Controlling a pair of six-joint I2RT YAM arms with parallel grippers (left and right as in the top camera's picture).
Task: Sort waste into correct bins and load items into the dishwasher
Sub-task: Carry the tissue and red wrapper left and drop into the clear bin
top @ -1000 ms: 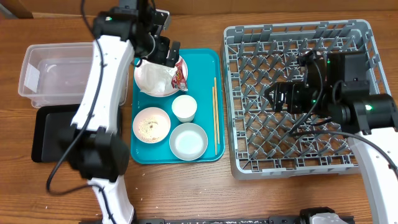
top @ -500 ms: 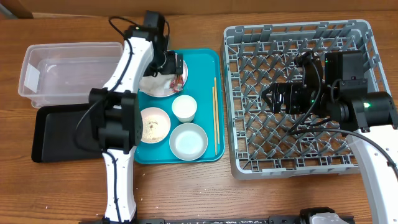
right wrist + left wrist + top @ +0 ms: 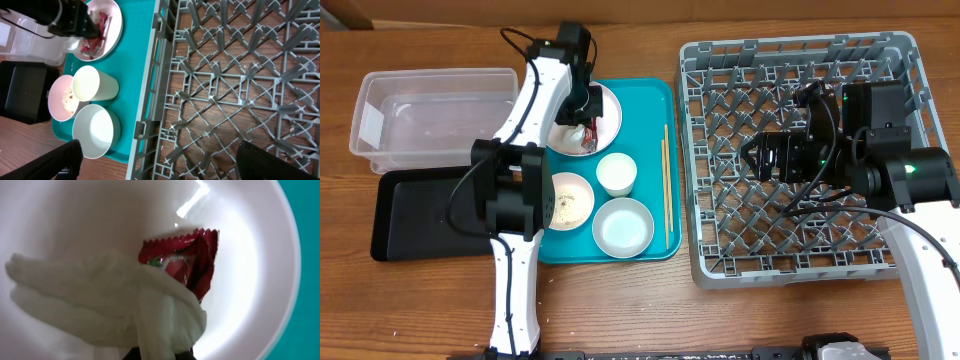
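My left gripper [image 3: 157, 356] is down in the round pale plate [image 3: 100, 210] and shut on a crumpled white napkin [image 3: 100, 305], which bunches into its jaws. The red snack wrapper [image 3: 187, 262] lies just behind the napkin, partly under it. From overhead, the left gripper [image 3: 582, 118] covers much of the plate [image 3: 608, 108] at the teal tray's far end. My right gripper [image 3: 170, 165] hovers open and holds nothing over the grey dish rack [image 3: 225, 90], also visible overhead [image 3: 760, 158].
The teal tray [image 3: 655, 100] also carries a bowl with rice grains [image 3: 567, 200], an empty bowl [image 3: 623, 226], a white cup [image 3: 617, 173] and chopsticks [image 3: 666, 185]. A clear tub [image 3: 430, 115] and a black tray [image 3: 410, 215] sit left of it. The rack [image 3: 800, 230] fills the right side.
The left gripper has dropped onto the plate and shut on the napkin, pulling it into a bunch. The right arm has stayed where it was.
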